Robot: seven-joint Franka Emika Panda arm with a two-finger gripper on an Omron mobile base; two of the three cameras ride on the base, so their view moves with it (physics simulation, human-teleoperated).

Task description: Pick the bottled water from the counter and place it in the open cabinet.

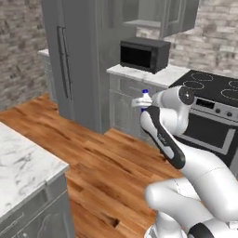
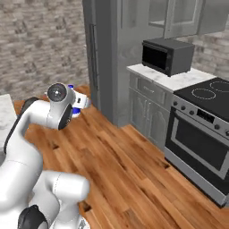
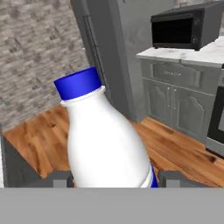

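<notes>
The bottled water (image 3: 105, 144), white plastic with a blue cap and a strip of blue label at its base, stands tilted between my two fingertips (image 3: 61, 178). My gripper (image 3: 116, 179) is shut on its lower body. From the left base view the bottled water (image 1: 145, 95) is carried in the air by the gripper (image 1: 142, 103), in front of the grey base cabinets. The right base view shows its blue label (image 2: 77, 110) beside the hand (image 2: 80, 102). The counter (image 1: 23, 162) lies low at the left, behind the arm. The open cabinet (image 1: 142, 21) hangs high above the microwave.
A black microwave (image 1: 144, 54) sits on a narrow marble worktop (image 1: 139, 74). A black stove with oven (image 2: 201, 134) stands to its right. A tall grey unit with long handles (image 1: 79, 60) rises at the left. Wooden floor (image 2: 134, 179) spreads between counter and cabinets.
</notes>
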